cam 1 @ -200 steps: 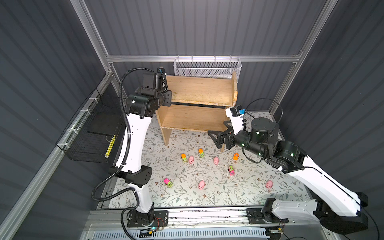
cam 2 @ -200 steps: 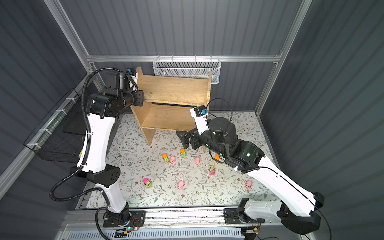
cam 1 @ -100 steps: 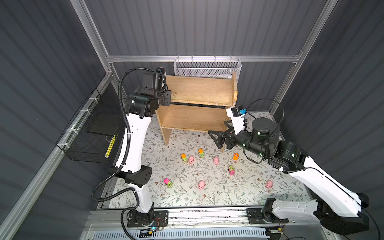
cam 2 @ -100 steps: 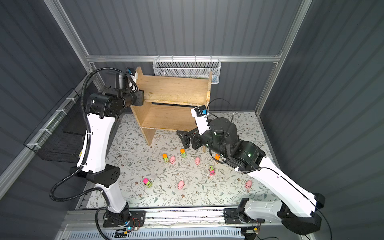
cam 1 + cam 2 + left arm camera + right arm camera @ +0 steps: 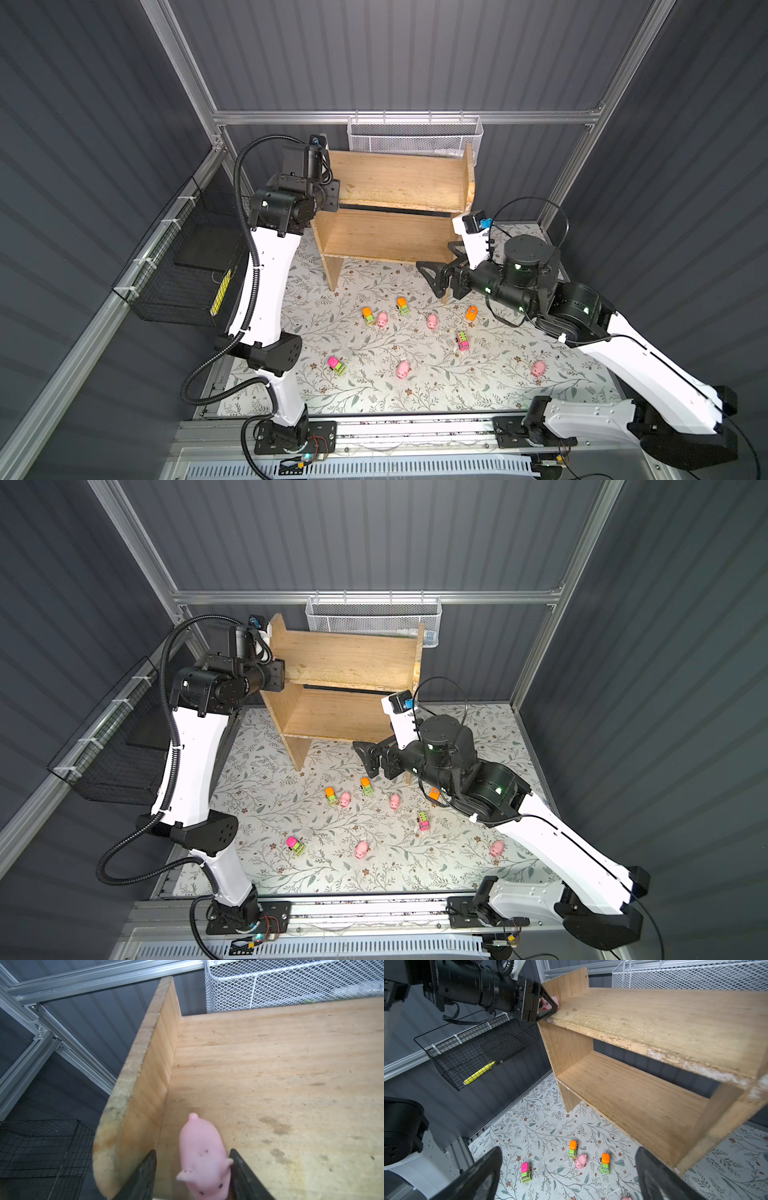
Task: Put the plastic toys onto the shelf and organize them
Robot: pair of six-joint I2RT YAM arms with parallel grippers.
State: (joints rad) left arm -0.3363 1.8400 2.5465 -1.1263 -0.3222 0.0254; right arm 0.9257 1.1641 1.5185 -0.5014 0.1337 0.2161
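- Left wrist view: observed one pink pig (image 5: 202, 1155) lying on the top tier of the shelf (image 5: 270, 1074), just beside the side panel (image 5: 145, 1084) on the left arm's side, tail pointing away from the camera.
- Found left hand (image 5: 192, 1149) parted around that pig and not clamped: clear gap at one finger (image 5: 143, 1176), other finger touching an ear.
- Right wrist view: confirmed the pig (image 5: 549, 1002) between the left hand's fingertips at the front corner of the top tier.
- Noted right hand (image 5: 568, 1148) spread wide and holding nothing, hovering in front of the lower tier above the floral tabletop (image 5: 550, 1126).
- Counted in both top views four more pigs (image 5: 382, 319) (image 5: 432, 321) (image 5: 403, 369) (image 5: 538, 368) and five toy vehicles (image 5: 368, 316) (image 5: 402, 306) (image 5: 471, 312) (image 5: 462, 340) (image 5: 336, 365) scattered on the tabletop in front of the shelf.
- Logged one orange vehicle touching or just beside a pig; cannot tell which.
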